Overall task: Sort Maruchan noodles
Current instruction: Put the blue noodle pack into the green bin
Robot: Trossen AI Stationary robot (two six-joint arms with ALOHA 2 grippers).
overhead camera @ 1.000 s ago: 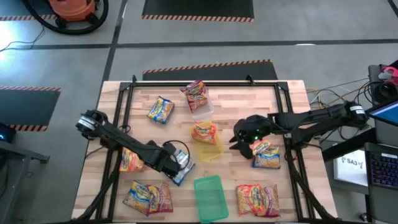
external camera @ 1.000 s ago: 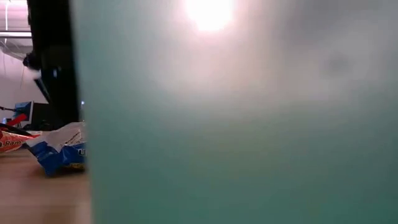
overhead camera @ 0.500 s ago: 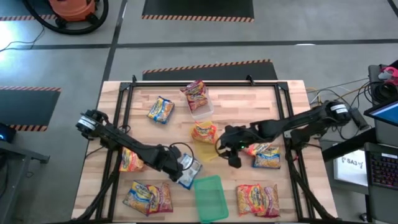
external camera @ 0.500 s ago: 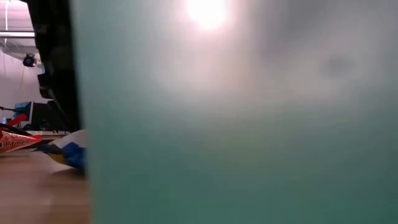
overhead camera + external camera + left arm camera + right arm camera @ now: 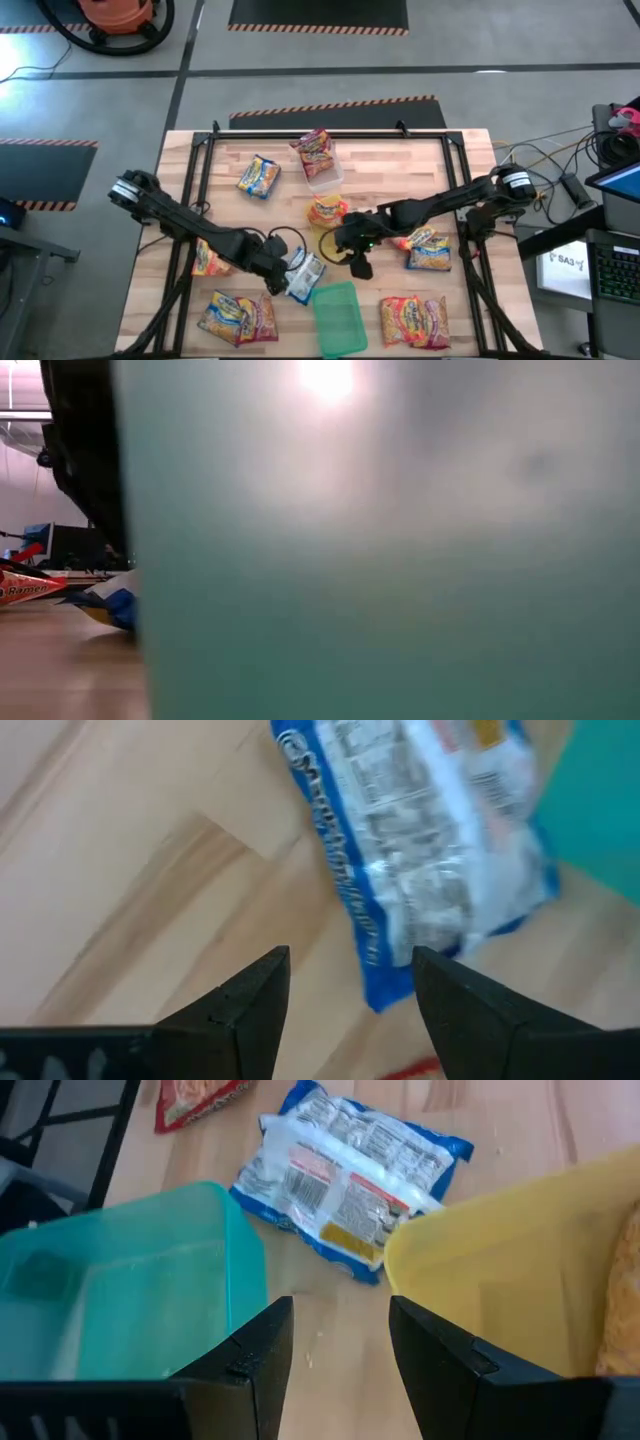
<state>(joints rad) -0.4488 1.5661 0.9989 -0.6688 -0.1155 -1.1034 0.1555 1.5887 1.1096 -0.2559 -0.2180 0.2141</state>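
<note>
High view: the blue ramen packet [image 5: 304,276] lies flat on the tabletop [image 5: 380,170], at 11 o'clock off the green tray [image 5: 338,316]. Left gripper [image 5: 283,283] sits right by it; right gripper [image 5: 355,250] hovers by the yellow tray [image 5: 343,243].

Left wrist view: fingers [image 5: 250,1005] parted, holding nothing, packet beyond them.

Right wrist view: fingers [image 5: 440,1360] parted, empty.

Looks light, crinkly, slippery, brittle inside. I'd pinch a sealed edge.

"Ramen" reads on the red packet [image 5: 25,588] (its start partly cut off).
</note>
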